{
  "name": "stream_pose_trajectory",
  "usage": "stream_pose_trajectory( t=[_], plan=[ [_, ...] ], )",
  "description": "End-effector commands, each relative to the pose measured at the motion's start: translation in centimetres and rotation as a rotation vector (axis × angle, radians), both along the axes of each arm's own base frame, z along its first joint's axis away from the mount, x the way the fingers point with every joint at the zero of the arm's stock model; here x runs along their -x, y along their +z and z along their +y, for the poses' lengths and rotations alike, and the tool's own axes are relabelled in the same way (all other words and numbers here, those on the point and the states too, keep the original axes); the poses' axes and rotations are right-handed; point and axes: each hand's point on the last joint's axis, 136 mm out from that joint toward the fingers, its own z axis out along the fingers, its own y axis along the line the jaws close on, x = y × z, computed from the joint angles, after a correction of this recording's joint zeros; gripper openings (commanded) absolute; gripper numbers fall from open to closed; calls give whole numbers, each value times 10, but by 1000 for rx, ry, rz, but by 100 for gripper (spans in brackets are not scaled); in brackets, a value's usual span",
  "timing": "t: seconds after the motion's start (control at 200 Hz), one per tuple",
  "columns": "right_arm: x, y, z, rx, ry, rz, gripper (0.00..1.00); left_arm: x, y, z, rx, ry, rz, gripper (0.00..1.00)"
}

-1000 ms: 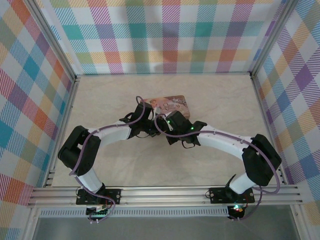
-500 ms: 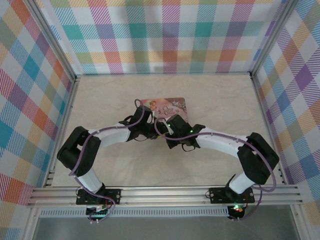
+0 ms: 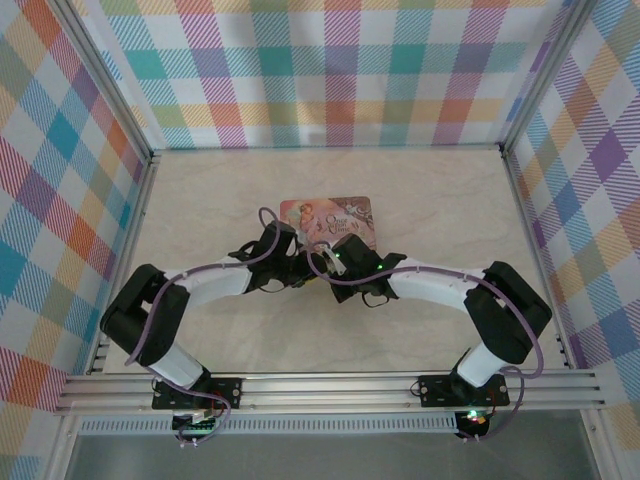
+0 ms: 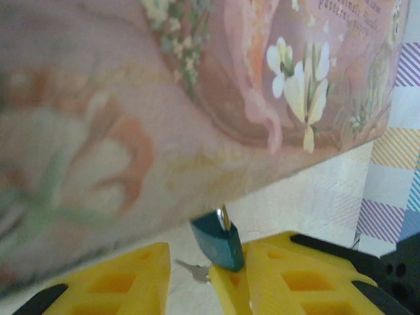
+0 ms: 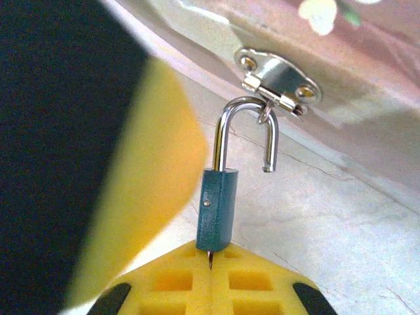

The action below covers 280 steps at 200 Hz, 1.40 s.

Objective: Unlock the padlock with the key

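Left gripper [image 4: 190, 272] just loosed the padlock [image 5: 216, 207], jaws apart; right gripper [image 5: 210, 264] stays clenched on the key [image 5: 209, 260]; shackle [image 5: 226, 125] hangs open near the table's [image 3: 200, 200] middle, so we judge it unlocked.

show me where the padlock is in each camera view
Top external: too small to pick out; the pink tin lies mid-table where the arms meet.
Left wrist: padlock bottom centre, under the tin's edge, beside one yellow finger.
Right wrist: padlock centre, teal body, open shackle hooked on the tin's metal clasp.
Shared landmark: the pink tin.
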Motion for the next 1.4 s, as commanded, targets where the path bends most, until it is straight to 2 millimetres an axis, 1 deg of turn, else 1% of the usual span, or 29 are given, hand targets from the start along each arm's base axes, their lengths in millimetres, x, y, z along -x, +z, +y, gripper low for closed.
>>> stream_pose_trajectory(
  t=[0.0,0.07,0.17,0.26,0.38,0.49,0.665,0.815,0.995,1.175,1.395],
  plan=[
    [2,-3,6,-23,22,-1,0,3,10,19,-45,31,-43,39],
    [3,-5,5,-17,26,0,0,3,17,30,-63,62,-61,43],
    [3,-5,6,-17,34,-3,0,1,31,47,-89,104,-99,47],
    [4,-6,6,-14,49,-6,0,-2,41,67,-122,157,-130,51],
    [6,-7,5,-7,69,-10,0,-12,51,92,-162,226,-162,57],
    [6,-6,6,0,86,-11,0,-24,56,102,-166,259,-166,58],
    [6,-5,6,5,91,-16,0,-48,57,108,-203,296,-183,58],
    [7,-7,7,-1,90,-9,0,-70,53,113,-219,342,-201,58],
    [5,-5,8,0,107,-28,0,-94,46,106,-204,340,-199,58],
    [3,-3,9,13,138,-50,0,-106,41,99,-205,328,-194,57],
    [1,-4,6,62,191,-88,0,-115,36,95,-201,320,-187,57]
  ],
)
